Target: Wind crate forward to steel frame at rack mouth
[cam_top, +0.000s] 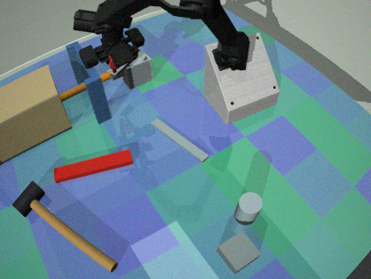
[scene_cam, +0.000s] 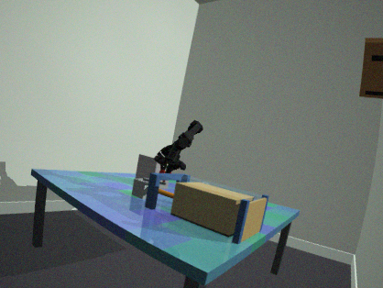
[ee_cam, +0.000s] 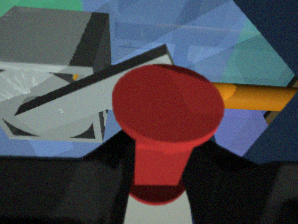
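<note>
My gripper is shut on the red knob of the winch handle. The handle's grey crank arm lies across the top of the grey winch. An orange strap runs from the winch to the tan crate. The crate sits flat on the bench, and a gap shows between its front and the blue frame.
A grey flat bar, a red bar, a hammer, a grey cylinder and a grey square block lie on the bench. The arm's pale pedestal stands at the back right.
</note>
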Robot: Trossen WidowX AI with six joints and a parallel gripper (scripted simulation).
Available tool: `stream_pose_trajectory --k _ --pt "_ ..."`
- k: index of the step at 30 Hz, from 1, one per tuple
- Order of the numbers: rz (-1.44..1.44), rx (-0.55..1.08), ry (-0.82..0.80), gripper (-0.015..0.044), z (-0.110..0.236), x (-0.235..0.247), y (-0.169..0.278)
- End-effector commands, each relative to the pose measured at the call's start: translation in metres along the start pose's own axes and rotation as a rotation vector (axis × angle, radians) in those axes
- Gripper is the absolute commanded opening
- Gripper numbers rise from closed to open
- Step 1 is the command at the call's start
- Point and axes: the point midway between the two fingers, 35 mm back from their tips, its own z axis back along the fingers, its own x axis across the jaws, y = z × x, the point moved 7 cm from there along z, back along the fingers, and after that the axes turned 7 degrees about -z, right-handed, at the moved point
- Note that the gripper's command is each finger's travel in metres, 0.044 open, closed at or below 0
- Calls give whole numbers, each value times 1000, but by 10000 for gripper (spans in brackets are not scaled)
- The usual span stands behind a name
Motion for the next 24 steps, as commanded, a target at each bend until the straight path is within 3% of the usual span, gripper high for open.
stream_pose_trajectory --k 1,24 --pt "-4 -7 -2 0 -1 1 -3" --pt "-4 -8 -3 0 6 16 -17"
